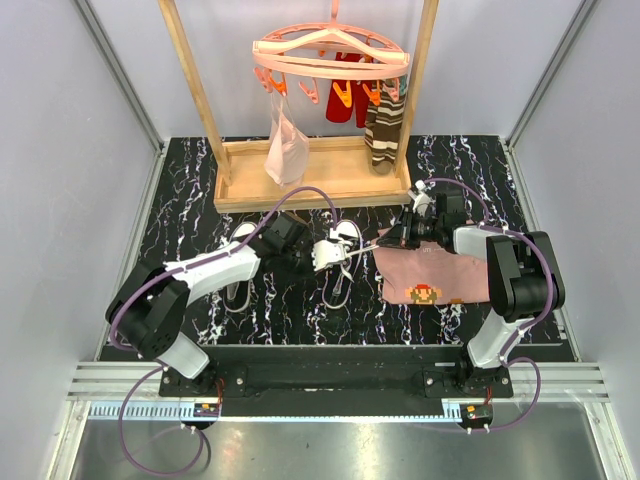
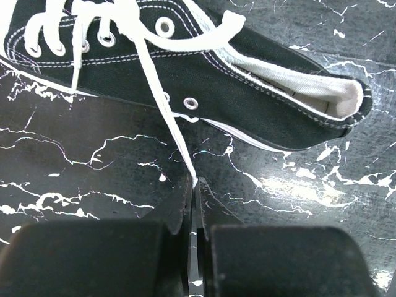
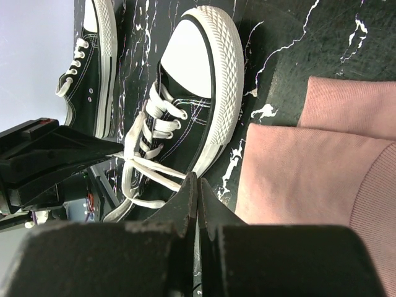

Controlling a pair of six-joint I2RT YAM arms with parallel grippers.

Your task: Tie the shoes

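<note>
Left gripper [image 2: 195,185], on an arm stretched low across the counter [image 2: 74,161] toward the middle, is clamped on the end of a white lace [image 2: 162,93] that runs taut from a black sneaker [image 2: 235,80]. Right gripper [image 3: 197,185], its arm folded back inward beside the pink cloth [image 3: 309,173], is pressed closed and seems to pinch the other lace [image 3: 158,167], though its tips hide the contact. A second sneaker [image 3: 93,68] sits nearby, by the left arm.

Top camera overhead, facing down; 2 wrist cameras close (low), sharing same shoe [image 3: 198,93].
</note>
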